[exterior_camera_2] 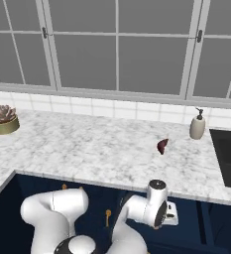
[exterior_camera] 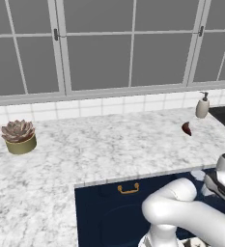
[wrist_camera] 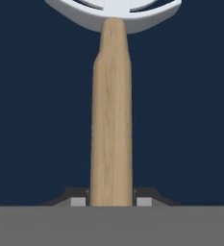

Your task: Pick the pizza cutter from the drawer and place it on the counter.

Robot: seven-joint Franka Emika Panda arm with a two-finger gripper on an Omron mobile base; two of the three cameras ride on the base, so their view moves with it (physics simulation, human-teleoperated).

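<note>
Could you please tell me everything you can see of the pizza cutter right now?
In the hand view, the pizza cutter shows a tan wooden handle, running up the picture to a pale silvery round blade cut off by the top edge. The fingers flank the handle's base on both sides, seemingly clamped on it. Behind it lies the dark navy drawer.

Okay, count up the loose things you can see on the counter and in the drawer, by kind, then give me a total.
Potted succulent: 1
Soap dispenser: 1
Small dark red object: 1
Pizza cutter, over the drawer, between the fingers of the gripper: 1
Total: 4
</note>
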